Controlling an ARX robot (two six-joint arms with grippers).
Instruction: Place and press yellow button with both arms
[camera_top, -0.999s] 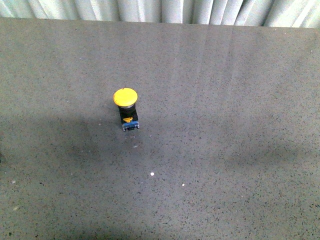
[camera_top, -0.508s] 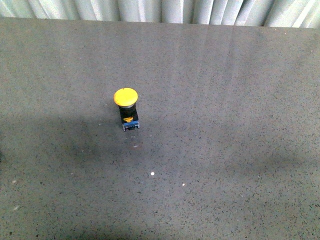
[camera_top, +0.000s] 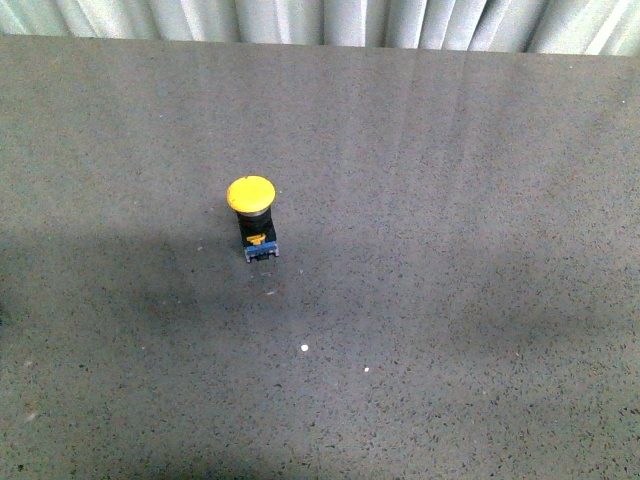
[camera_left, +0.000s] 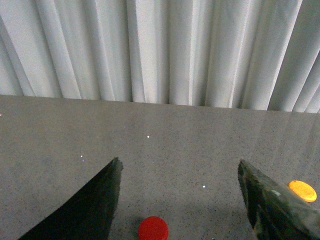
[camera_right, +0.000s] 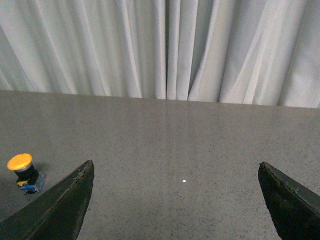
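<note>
Yellow button (camera_top: 251, 194) stands upright on the grey worktop (camera_top: 450, 250), untouched. Both hands, left hand (camera_left: 180, 200) and right hand (camera_right: 175, 200), hang apart and empty, well off it. It looks light, rigid and tippy; I'd grip the black body (camera_top: 256, 229), not the slick dome.

Front view: no arm visible. Left wrist view: left tool (camera_left: 180, 200) shows as two dark, near-black fingers (camera_left: 87, 210), wedge-shaped, tapering to narrow tips. Finger at 4 o'clock glossy, scuffed, with pale reflections. Right wrist view: right tool (camera_right: 175, 200) likewise two dark tapered fingers (camera_right: 62, 210), matte grey-black, edges lightly worn. No cables, screws or markings visible.
</note>
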